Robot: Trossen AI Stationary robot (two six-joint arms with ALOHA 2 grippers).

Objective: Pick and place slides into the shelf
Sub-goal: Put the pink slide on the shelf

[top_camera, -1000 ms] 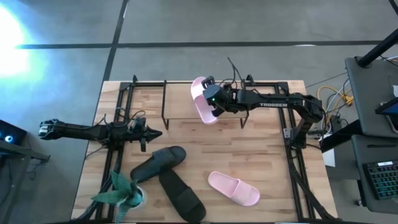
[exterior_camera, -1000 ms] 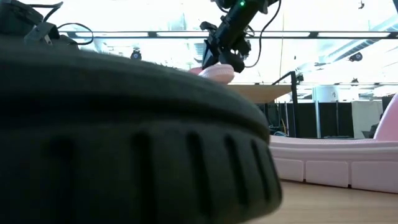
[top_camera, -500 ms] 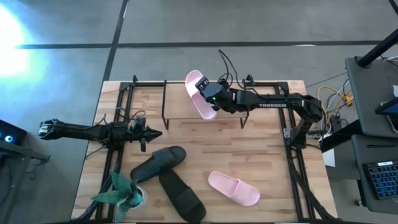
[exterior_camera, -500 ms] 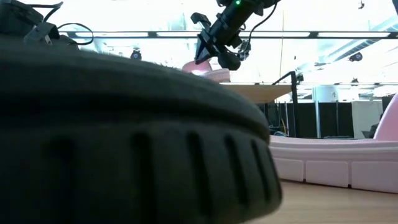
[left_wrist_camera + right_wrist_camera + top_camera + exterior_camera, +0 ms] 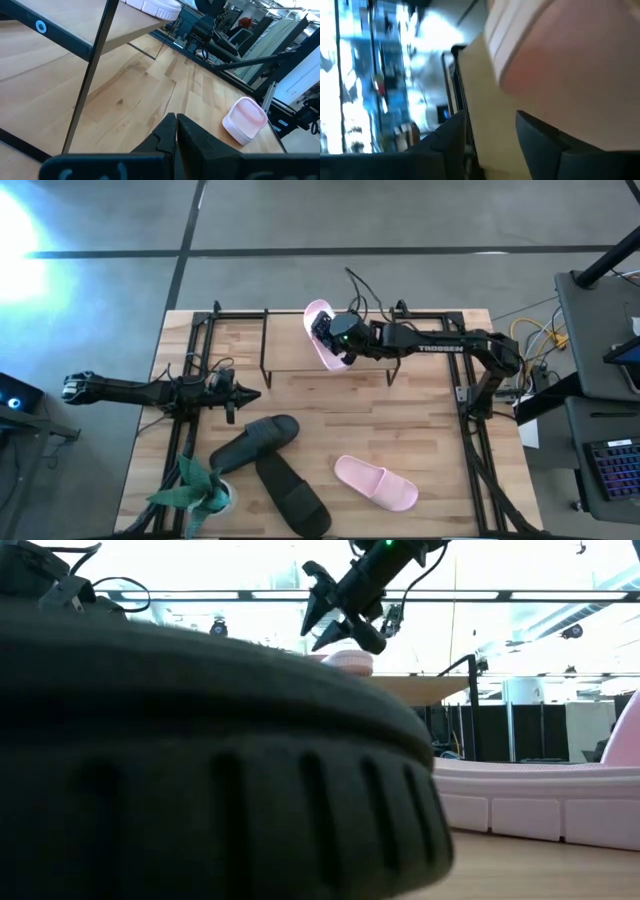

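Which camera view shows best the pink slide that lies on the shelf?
The high view: the pink slide lies on the shelf beneath the open right gripper. The low view shows only a sliver past a dark slide. The right wrist view shows it blurred; the left wrist view, its edge.

Light wooden table (image 5: 420,435), seen from above, with black metal frames along left and right edges. At the far edge, a low shelf (image 5: 285,358) with pale top board on thin black legs; near its middle, one pink slide (image 5: 320,332). On the table near the front: second pink slide (image 5: 375,482) at right, two dark slides (image 5: 255,442) (image 5: 292,495) touching at the middle, small green plant (image 5: 200,488) at left corner.
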